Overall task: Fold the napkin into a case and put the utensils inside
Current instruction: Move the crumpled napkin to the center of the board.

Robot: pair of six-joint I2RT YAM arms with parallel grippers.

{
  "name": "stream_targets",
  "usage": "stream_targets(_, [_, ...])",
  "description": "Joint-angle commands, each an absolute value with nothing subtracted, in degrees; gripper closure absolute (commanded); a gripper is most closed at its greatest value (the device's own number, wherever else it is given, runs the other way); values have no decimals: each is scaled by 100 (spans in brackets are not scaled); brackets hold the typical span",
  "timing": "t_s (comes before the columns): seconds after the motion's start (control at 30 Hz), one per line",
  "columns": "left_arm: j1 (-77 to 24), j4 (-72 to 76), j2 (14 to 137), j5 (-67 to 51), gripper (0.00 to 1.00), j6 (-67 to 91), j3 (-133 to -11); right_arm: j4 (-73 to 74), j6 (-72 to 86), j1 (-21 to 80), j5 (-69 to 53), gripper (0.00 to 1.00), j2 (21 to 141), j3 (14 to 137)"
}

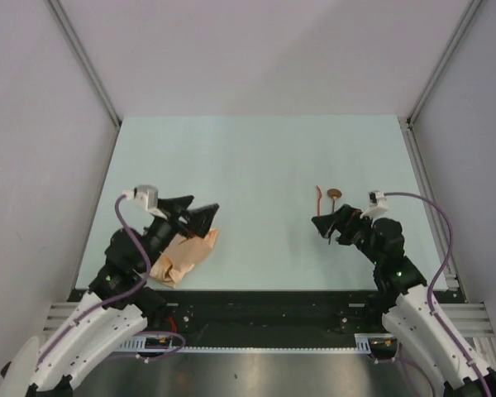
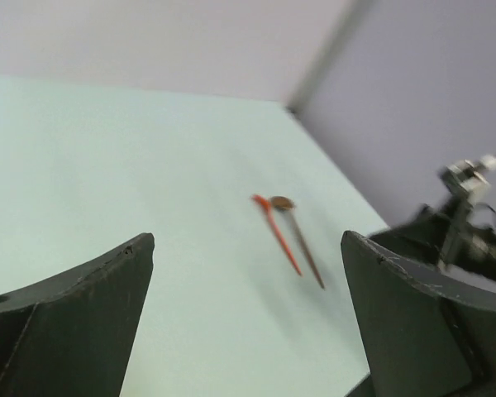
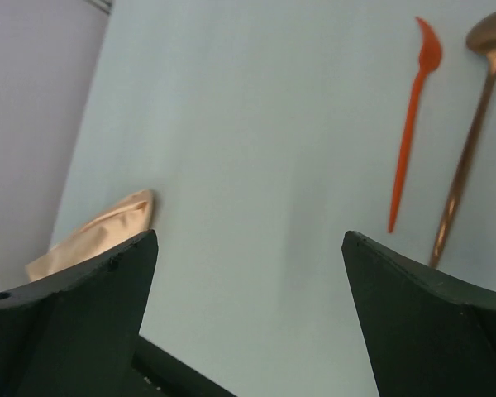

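**Peach cloth bunched beneath the left arm, folding not begun**

Peach-orange napkin (image 1: pixel 184 256) heaped in a loose crumple at the near-left of the table (image 1: pixel 256 157), long axis slanting from near-left to far-right in the overhead view. No flat square, no fold lines to be made out.

Left gripper (image 1: pixel 202 210) right above the heap's far end, jaws spread wide, nothing between them. Pointed rightward across the table, so no cloth in the left wrist view, only the distant utensils (image 2: pixel 302 248). Cloth therefore below and behind those jaws, toward the arm's base. Touching or not, impossible to say from above.

Right gripper (image 1: pixel 321 225) well apart from the cloth, jaws likewise wide and empty. Just beyond it, the spoon (image 1: pixel 334 196) and the slimmer stick (image 1: pixel 317 198), side by side, close but apart. Long axes running near-to-far, bowl and curved tip at the far ends, handle ends toward the right gripper.

Judged from this: first job probably spreading the cloth flat, and plainly within the left arm's reach, with a tilt down and back needed before any pinch. Utensils for the right arm afterwards, best taken across the handles rather than along them.
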State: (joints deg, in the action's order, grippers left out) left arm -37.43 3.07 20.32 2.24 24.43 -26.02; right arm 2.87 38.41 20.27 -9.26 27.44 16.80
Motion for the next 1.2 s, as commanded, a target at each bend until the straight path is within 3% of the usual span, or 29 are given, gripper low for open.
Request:
stream_targets(0.0, [-3735, -2906, 3109, 2539, 0, 3426, -4252, 890, 2963, 2109, -596, 0, 4119, 2706])
stream_targets(0.13, [-3735, -3366, 2841, 2506, 0, 3305, -4395, 150, 2542, 2828, -810, 0, 5796, 3539])
stream_targets(0.23, [-3727, -3690, 2219, 2382, 0, 3287, -4394, -287, 2434, 4248, -666, 0, 7771, 4969])
stream_targets(0.4, [-3727, -4542, 1496, 2847, 0, 3602, -4640, -862, 2479, 5114, -843, 0, 10224, 6656])
stream_targets(0.63, [-3727, -4763, 975, 2918, 0, 4042, -4676, -440, 2329, 5616, -511, 1, 11898, 7952])
stream_targets(0.73, [-3735, -5158, 1387, 3286, 0, 4709, -4702, -168, 2277, 5608, -606, 23, 12355, 8444])
stream_targets(0.77, [-3727, -5507, 1737, 3426, 0, 4911, -4746, -28, 2268, 5607, -563, 45, 12392, 8498])
stream_targets(0.87, [-3727, -5948, 2327, 3910, 0, 5308, -4991, -18, 2197, 5468, -72, 80, 11981, 8105])
stream_targets(0.93, [-3727, -5994, 3003, 3973, 0, 5282, -5115, -44, 2259, 5022, -9, 89, 11612, 7745])
stream_targets(0.97, [-3735, -5846, 3223, 3912, 0, 5239, -5124, -61, 2276, 4845, -9, 99, 11201, 7404])
stream_targets(1.1, [-3718, -4741, 4296, 3070, 1, 4417, -4949, -62, 1829, 3939, -692, 100, 10486, 6935])
stream_targets(1.17, [-3700, -4056, 4762, 2482, 2, 4079, -4808, 121, 1504, 3543, -1623, 100, 10485, 6996])
